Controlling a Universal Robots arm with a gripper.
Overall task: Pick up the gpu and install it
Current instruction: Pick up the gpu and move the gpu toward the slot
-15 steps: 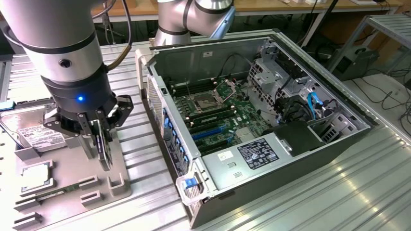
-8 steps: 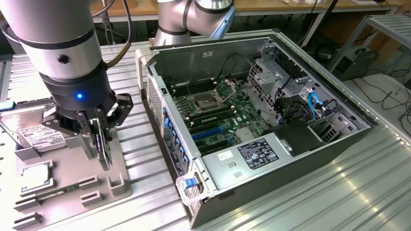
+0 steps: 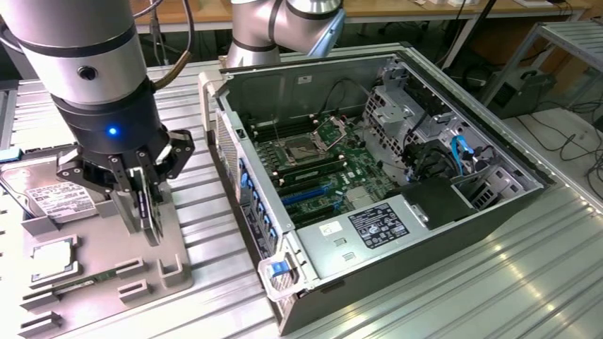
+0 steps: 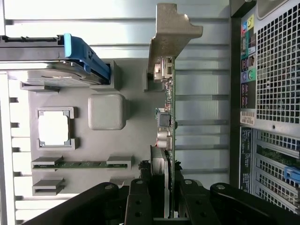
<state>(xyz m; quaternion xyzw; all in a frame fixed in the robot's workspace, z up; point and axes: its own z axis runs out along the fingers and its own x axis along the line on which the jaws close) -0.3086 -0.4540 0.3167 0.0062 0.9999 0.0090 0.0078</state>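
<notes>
The gpu [image 3: 149, 212] stands on edge, dark and slim, between my gripper's [image 3: 141, 194] fingers, over the grey parts tray [image 3: 174, 268] at the exterior view's left. In the wrist view the gpu [image 4: 168, 117] is a thin green card edge with its silver bracket [image 4: 171, 33] at the far end, and my gripper [image 4: 164, 206] is shut on the card's near end. Its lower edge is over the tray; I cannot tell if they touch. The open computer case [image 3: 414, 233] lies to the exterior view's right, its motherboard [image 3: 325, 166] and blue slots [image 3: 306, 194] exposed.
The tray [image 4: 140, 117] also carries a hard drive [image 3: 42, 191] with a blue-handled caddy [image 4: 86, 58], a square processor [image 4: 54, 129] and a narrow memory stick [image 4: 79, 164]. The case's rear panel [image 4: 272, 70] is close beside the card. A robot arm's base [image 3: 273, 28] stands behind the case.
</notes>
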